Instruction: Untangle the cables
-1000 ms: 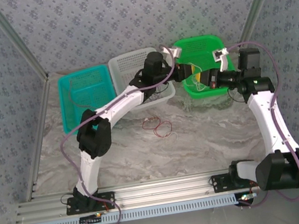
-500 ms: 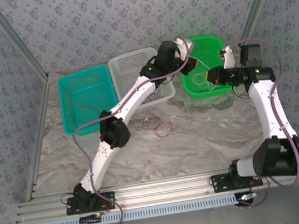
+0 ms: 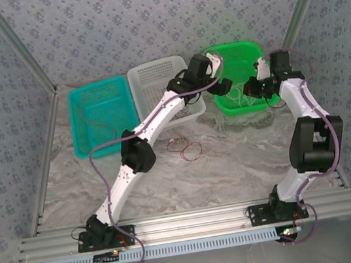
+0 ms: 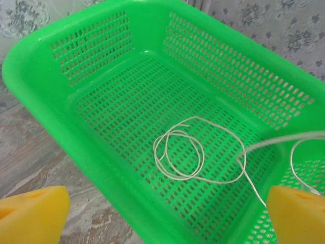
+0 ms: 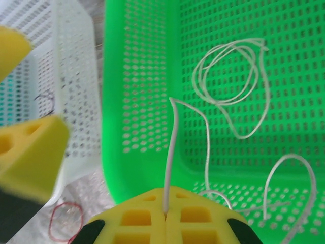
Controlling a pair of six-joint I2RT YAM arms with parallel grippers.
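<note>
- My left gripper (image 4: 165, 203) hangs over the left rim of the green basket (image 4: 101, 46), its yellow fingers (image 4: 30, 213) spread wide apart with nothing between them.
- My right gripper (image 5: 165, 211) has its yellow jaws pressed together, pinching one strand of the whitish cable (image 5: 172, 132), which rises straight out of the seam between them.
- The rest of the whitish cable lies on the green basket's mesh floor in a small coil of several loops, with longer curves trailing off beside it.
- From above, both arms reach to the far right of the table (image 3: 233, 162), and the two grippers sit close together at the green basket.
- The red cable (image 3: 184, 148) lies looped on the bare table, near the white basket (image 3: 154, 78).
- A dark cable (image 5: 45, 99) curls at the white basket; I cannot tell whether it is inside.
- A teal basket (image 3: 100, 113) stands touching the white basket's left side.
</note>
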